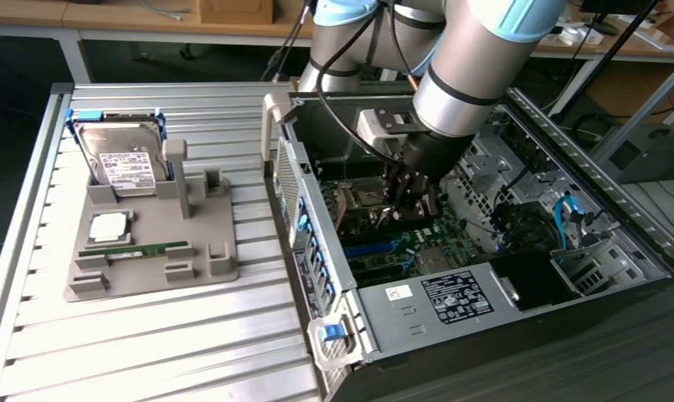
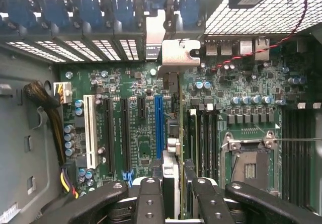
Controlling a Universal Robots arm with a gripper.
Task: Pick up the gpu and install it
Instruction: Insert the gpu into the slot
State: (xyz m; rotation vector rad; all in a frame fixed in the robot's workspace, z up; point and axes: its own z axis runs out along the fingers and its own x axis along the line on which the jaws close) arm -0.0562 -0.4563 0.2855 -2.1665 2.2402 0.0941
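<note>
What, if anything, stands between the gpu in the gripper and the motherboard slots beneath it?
Nothing visible. The gripper holds the gpu edge-on over the motherboard, beside the blue slot. No cable or part crosses the gap; the cable bundle lies off by the case wall.

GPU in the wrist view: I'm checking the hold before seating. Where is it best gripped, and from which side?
Along its upper long edge, from above, pinching the two flat faces, as the end effector does. The gpu stands on edge over the motherboard, bracket toward the rear of the case, so the slot-facing edge is left free.
</note>
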